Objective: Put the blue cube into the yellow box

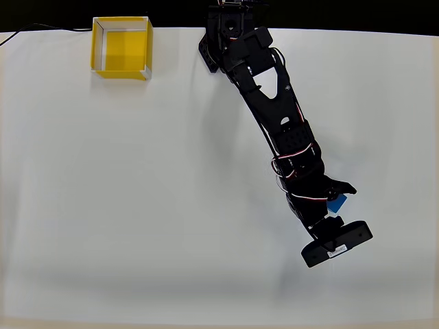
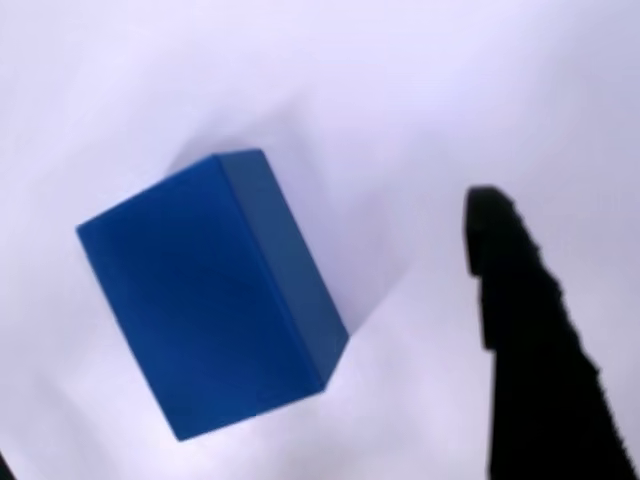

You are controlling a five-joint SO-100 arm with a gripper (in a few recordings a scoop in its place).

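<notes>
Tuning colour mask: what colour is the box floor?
Yellow, like the yellow box walls; clearest in the overhead view.

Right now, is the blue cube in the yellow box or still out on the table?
Out. The blue cube lies on the white table beside the gripper, far from the yellow box.

The blue cube [image 2: 210,300] is a plain bright blue, no markings, one face a bit darker. The finger [image 2: 530,340] beside it is flat black, same as the arm [image 1: 274,116]. The worktop [image 1: 137,205] is plain white. The yellow box [image 1: 122,48], well away from the jaws, has white-edged walls.
</notes>
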